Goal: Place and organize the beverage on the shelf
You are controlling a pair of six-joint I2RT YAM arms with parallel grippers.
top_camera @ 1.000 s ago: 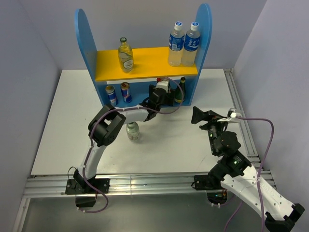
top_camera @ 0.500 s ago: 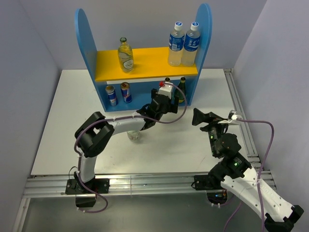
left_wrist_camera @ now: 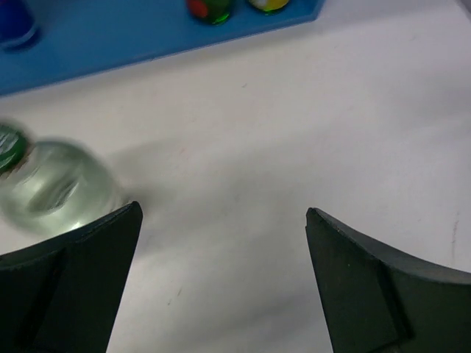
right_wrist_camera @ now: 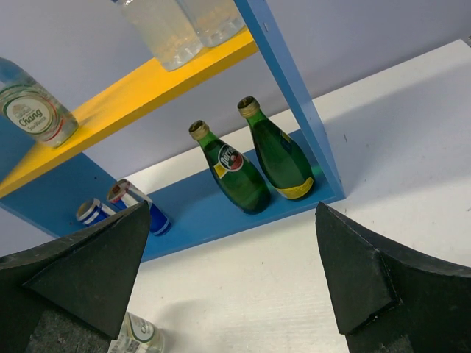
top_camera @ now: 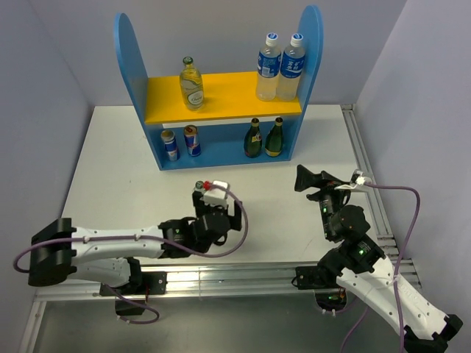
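Seen through my remote feeds: my left arm moving and my right arm idle over the white worktop [top_camera: 118, 169], with five of the six drinks on the blue shelf [top_camera: 129, 55] and one off it. My left hand [left_wrist_camera: 222, 212] hangs low over the near middle of the worktop, facing the shelf, its fingers spread wide with only bare surface between them. The second clear bottle [left_wrist_camera: 55, 191], green-capped and blurred in the left wrist view, stands on the worktop in front of the shelf, just outside that hand's left finger. I cannot tell whether it touches the finger.

My right hand [right_wrist_camera: 232, 207] is raised at the right side of the worktop, also facing the shelf, fingers fully apart and gripping nothing.

On the shelf's lower level, two cans [top_camera: 170, 145] [top_camera: 192, 140] stand side by side at the left. Two green bottles [right_wrist_camera: 237, 175] [right_wrist_camera: 281, 156] stand upright at the right, the outer one just beside the side panel. On the yellow board [top_camera: 228, 99] above, a clear bottle [top_camera: 191, 84] stands left of centre. Two plastic bottles [top_camera: 269, 66] [top_camera: 294, 65] with blue caps stand together at the right end, close to the tall panel.
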